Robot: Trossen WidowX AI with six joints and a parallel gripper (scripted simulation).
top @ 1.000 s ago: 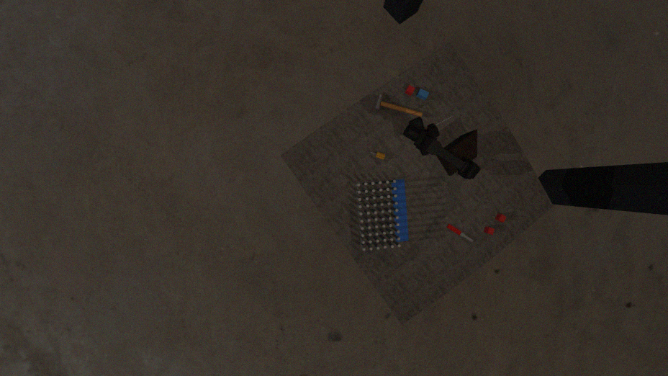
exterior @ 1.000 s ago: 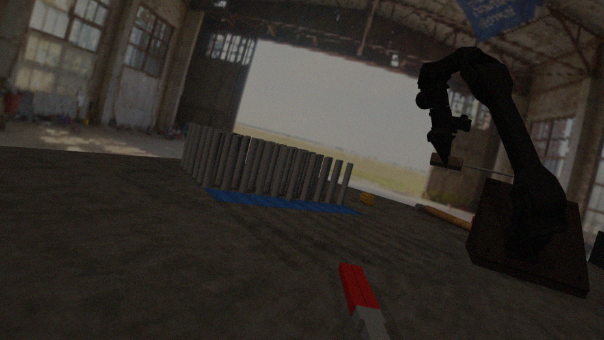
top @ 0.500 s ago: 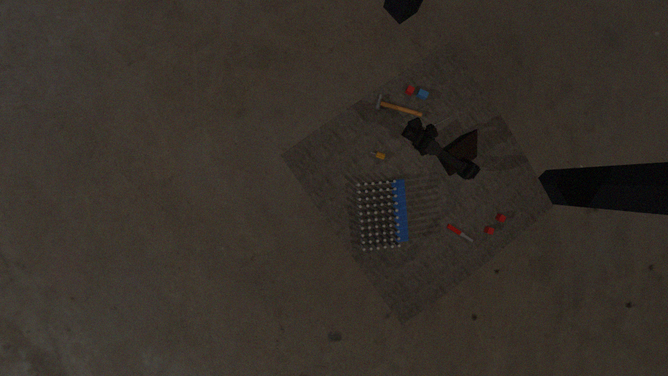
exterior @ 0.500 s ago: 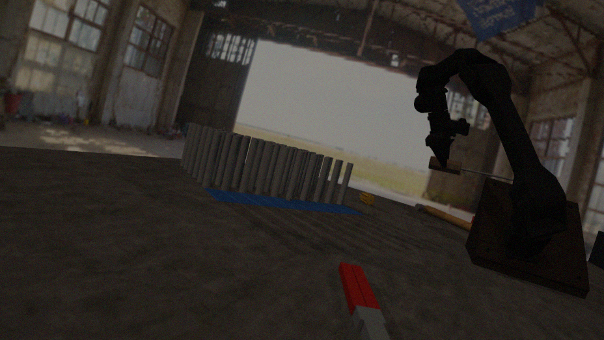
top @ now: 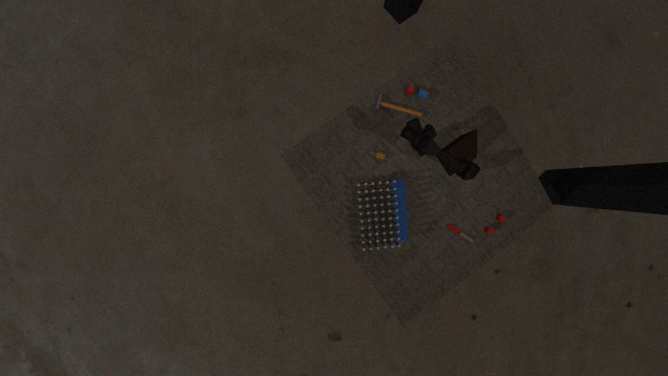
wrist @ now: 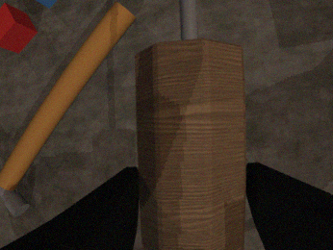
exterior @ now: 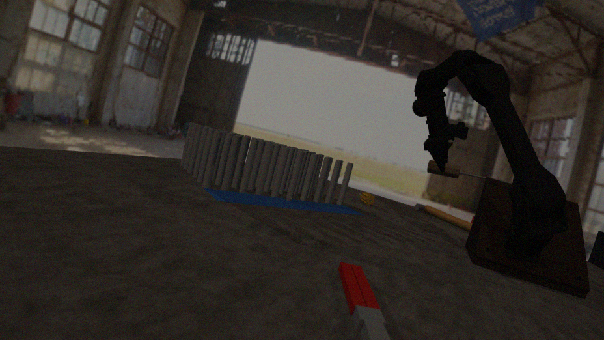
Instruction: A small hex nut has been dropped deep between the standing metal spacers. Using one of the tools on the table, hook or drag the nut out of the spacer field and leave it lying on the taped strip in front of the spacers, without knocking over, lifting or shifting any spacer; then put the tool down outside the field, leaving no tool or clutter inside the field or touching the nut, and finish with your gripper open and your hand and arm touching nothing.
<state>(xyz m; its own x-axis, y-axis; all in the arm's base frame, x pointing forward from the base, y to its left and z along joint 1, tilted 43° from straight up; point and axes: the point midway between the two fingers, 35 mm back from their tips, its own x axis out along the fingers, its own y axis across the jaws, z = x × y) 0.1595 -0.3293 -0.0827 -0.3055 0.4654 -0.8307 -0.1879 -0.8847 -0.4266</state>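
Observation:
My gripper [exterior: 442, 168] [wrist: 192, 177] is shut on the wooden handle [exterior: 452, 170] [wrist: 192, 96] of a thin-rod tool. It holds the tool above the table near the arm's base, away from the spacers. The metal rod [exterior: 472, 174] [wrist: 189, 19] points away from the fingers; its far end is out of the wrist view. The metal spacers [top: 374, 205] [exterior: 252, 165] stand upright in rows. The blue taped strip [top: 402, 210] [exterior: 278, 202] runs along their front. The hex nut cannot be made out in any view.
A hammer [top: 402, 109] [exterior: 447, 217] [wrist: 63, 96] lies near a red cube [top: 409, 90] [wrist: 16, 29] and a blue cube [top: 422, 94]. A small orange-handled tool [top: 380, 155] [exterior: 366, 198] lies beyond the field's end. A red-handled tool [top: 453, 229] [exterior: 358, 287] lies in front of the strip, near two red cubes [top: 500, 217] [top: 489, 230].

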